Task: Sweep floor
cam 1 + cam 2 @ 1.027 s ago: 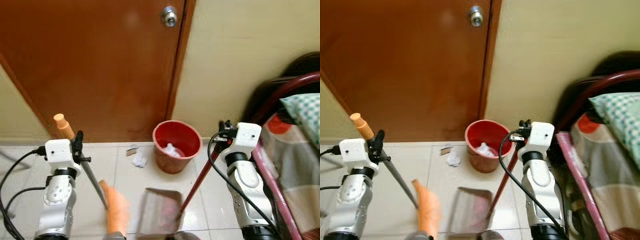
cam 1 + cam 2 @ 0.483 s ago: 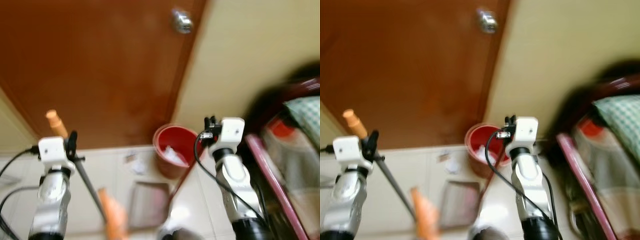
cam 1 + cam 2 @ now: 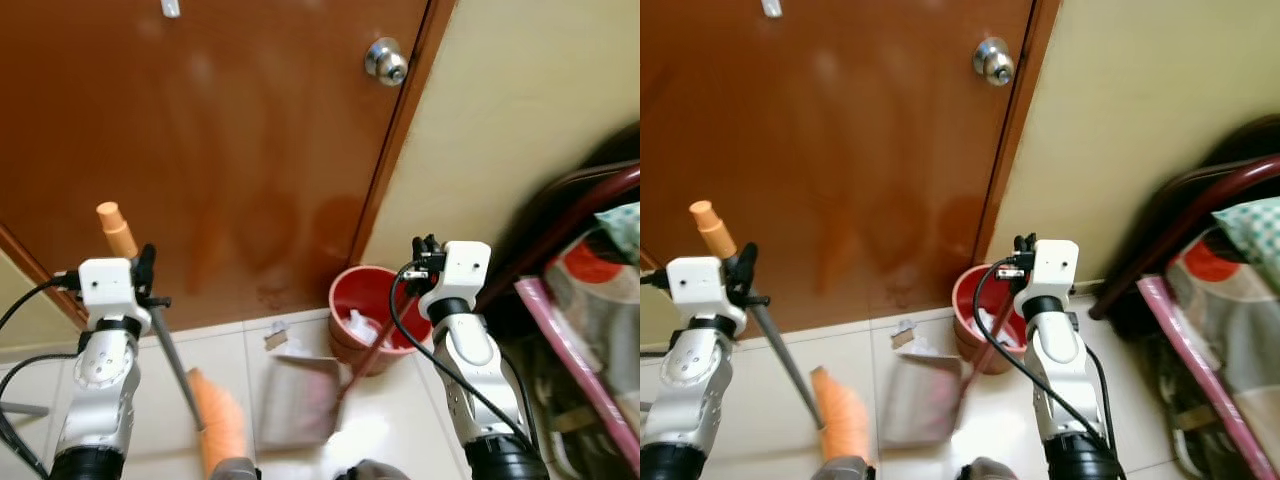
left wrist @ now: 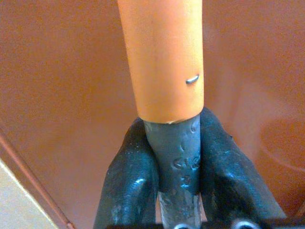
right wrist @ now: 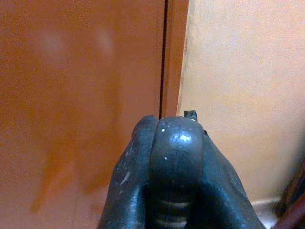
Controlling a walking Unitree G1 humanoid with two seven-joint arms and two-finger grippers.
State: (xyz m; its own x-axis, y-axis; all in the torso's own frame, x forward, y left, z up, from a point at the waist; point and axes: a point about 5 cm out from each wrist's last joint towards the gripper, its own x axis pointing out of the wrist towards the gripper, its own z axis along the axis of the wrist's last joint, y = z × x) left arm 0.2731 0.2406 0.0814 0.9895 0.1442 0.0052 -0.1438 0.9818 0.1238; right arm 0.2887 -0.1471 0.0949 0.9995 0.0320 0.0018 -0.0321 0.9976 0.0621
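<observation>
My left gripper (image 3: 146, 276) is shut on the broom's grey shaft (image 4: 175, 157) just below its orange end cap (image 4: 162, 57). The shaft slants down to the orange brush head (image 3: 218, 432) on the tiled floor. My right gripper (image 3: 426, 254) is shut on the top of the dustpan's dark red handle (image 3: 365, 348). The grey dustpan (image 3: 298, 402) rests on the floor beside a red bin (image 3: 375, 312) with white trash inside. Paper scraps (image 3: 277, 337) lie at the pan's far edge, near the door.
A brown door (image 3: 220, 150) with a metal knob (image 3: 386, 62) stands right ahead, with a cream wall (image 3: 540, 90) to its right. A bed with a dark red frame (image 3: 585, 190) and pink rail (image 3: 575, 365) is on the right. Open tile lies at the left.
The whole view has swung up and towards the door. The dustpan now lies closer to the bin and the paper scraps. Both grippers keep their hold.
</observation>
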